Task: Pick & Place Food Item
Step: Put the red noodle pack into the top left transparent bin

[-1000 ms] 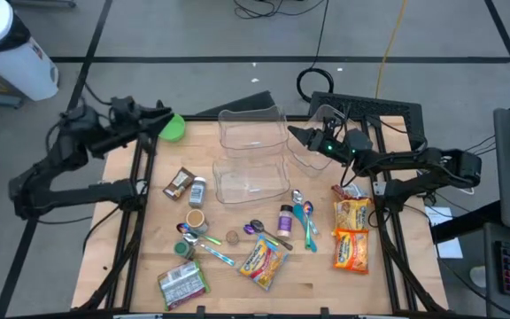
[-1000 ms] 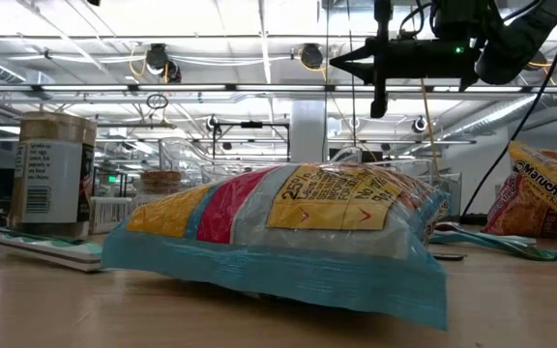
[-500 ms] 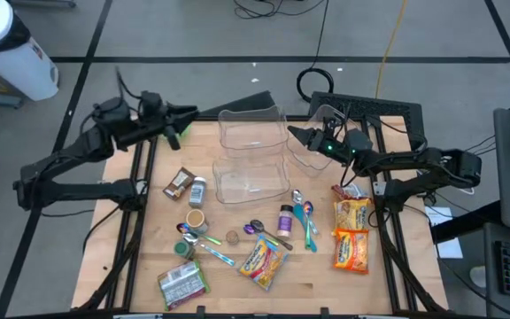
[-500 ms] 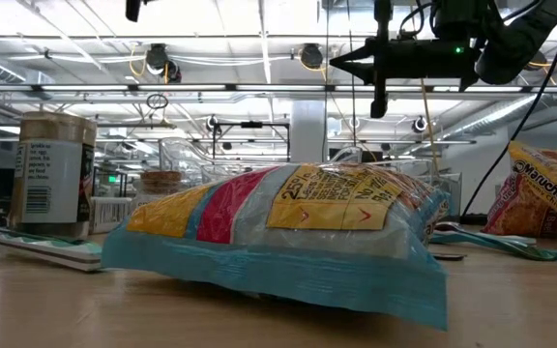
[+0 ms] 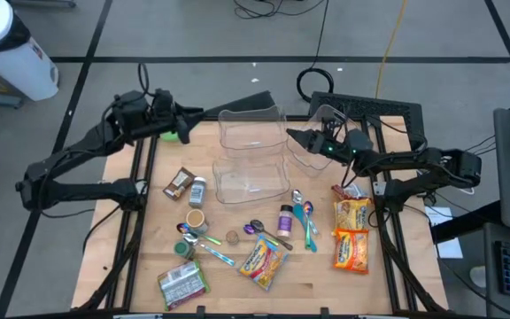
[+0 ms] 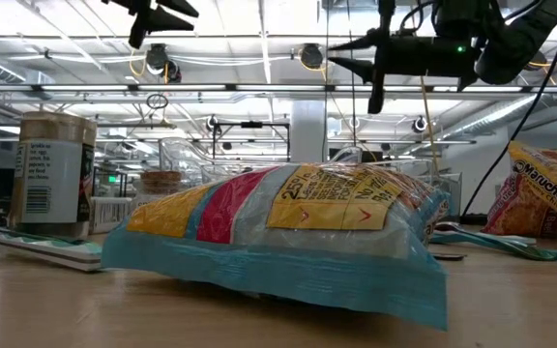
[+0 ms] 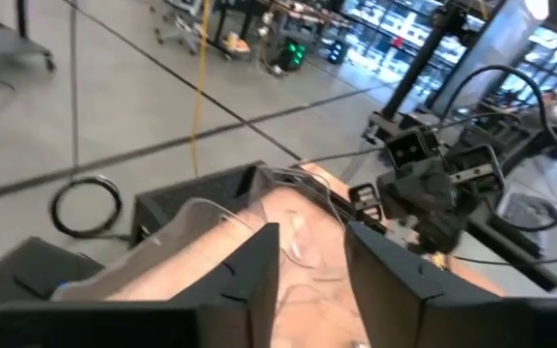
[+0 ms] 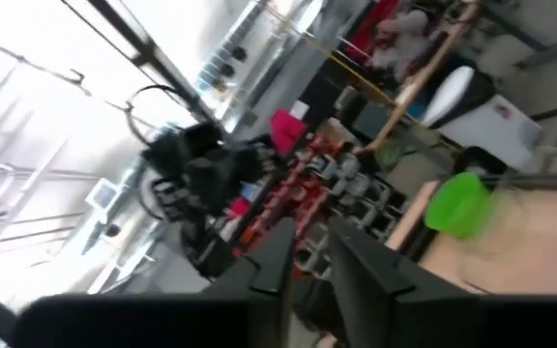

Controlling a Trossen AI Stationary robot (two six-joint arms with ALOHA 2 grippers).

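Observation:
Food items lie on the wooden table: two ramen packets (image 5: pixel 352 232) at the right, a yellow and red snack bag (image 5: pixel 262 260) near the front, which fills the low view (image 6: pixel 278 227), and a brown bar (image 5: pixel 178 182) at the left. My left gripper (image 5: pixel 198 113) hangs open in the air over the far left corner, pointing at the clear containers (image 5: pixel 253 128); nothing is between its fingers (image 7: pixel 259 261). My right gripper (image 5: pixel 290 136) hangs slightly open over the right clear container (image 5: pixel 312 146), its two tips apart in the low view (image 6: pixel 332 55), with nothing seen in it.
A green bowl (image 5: pixel 175 131) sits at the far left corner, under my left arm. A third clear container (image 5: pixel 251 177) stands mid-table. Spoons (image 5: pixel 304 217), small jars (image 5: pixel 197 190), a purple bottle (image 5: pixel 285 217) and a green packet (image 5: pixel 182 283) are scattered around the food.
My left gripper has swung along the far edge toward the table's right, nearing the clear containers, and now shows in the low view. My right gripper has stayed in place and its fingertips have parted a little.

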